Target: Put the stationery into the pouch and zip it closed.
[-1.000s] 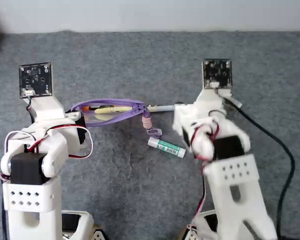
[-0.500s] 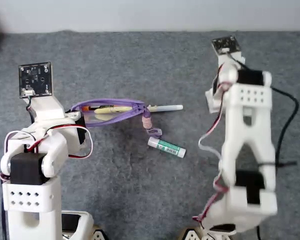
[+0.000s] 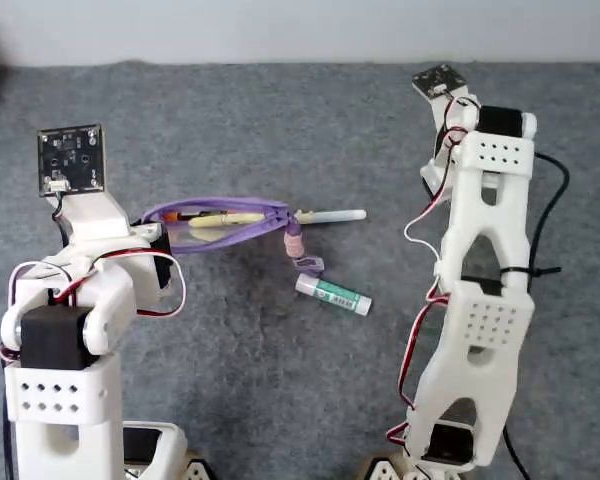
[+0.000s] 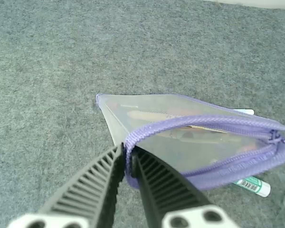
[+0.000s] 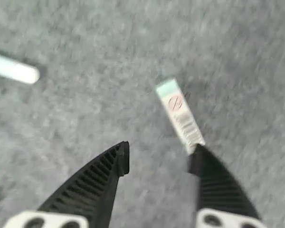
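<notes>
A translucent purple-zipped pouch [image 3: 215,225] lies open at centre left with pens inside. My left gripper [image 4: 128,159] is shut on the pouch's [image 4: 194,142] zipper edge at its left end. A pale pen [image 3: 330,216] pokes out of the pouch mouth to the right. A white and green tube [image 3: 333,295] lies on the mat just in front of the pouch mouth. My right arm [image 3: 485,200] reaches forward at the right. Its gripper [image 5: 159,159] hangs open above the mat, over a small pale barcoded item, holding nothing; the pen's end [image 5: 14,69] lies off to one side.
Grey felt mat [image 3: 280,130] covers the table, with a pale wall strip along the far edge. The zipper pull and a small purple tag [image 3: 308,265] trail from the pouch mouth toward the tube. Bare mat lies between the arms in front.
My right arm has moved away from the pen at the pouch mouth and reached forward and down. The pen stays poking out of the pouch. The left arm has not moved.
</notes>
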Available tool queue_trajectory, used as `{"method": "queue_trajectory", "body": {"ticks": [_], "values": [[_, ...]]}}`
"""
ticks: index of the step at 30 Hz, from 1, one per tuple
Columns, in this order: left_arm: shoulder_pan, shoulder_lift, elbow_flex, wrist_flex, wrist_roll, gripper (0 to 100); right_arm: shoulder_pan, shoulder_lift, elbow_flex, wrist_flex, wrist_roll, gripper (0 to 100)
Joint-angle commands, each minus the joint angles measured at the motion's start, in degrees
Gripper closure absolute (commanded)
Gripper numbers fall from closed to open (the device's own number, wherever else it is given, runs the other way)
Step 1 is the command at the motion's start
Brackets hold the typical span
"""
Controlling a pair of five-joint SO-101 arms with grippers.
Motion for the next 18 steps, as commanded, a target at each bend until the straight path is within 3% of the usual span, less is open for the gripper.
{"method": "queue_trajectory", "body": {"ticks": [1, 15, 18], "values": [[0.1, 0.0, -0.5, -0.1, 0.4, 99, 0.5, 3.8, -9.7, 0.4, 1.9, 70.8], [0.1, 0.0, -0.4, -0.1, 0.4, 99, 1.1, 23.8, -24.6, -1.9, 4.4, 77.8], [0.1, 0.0, -0.5, -0.1, 0.4, 99, 0.9, 24.0, -24.6, 0.4, 4.3, 86.0]]}}
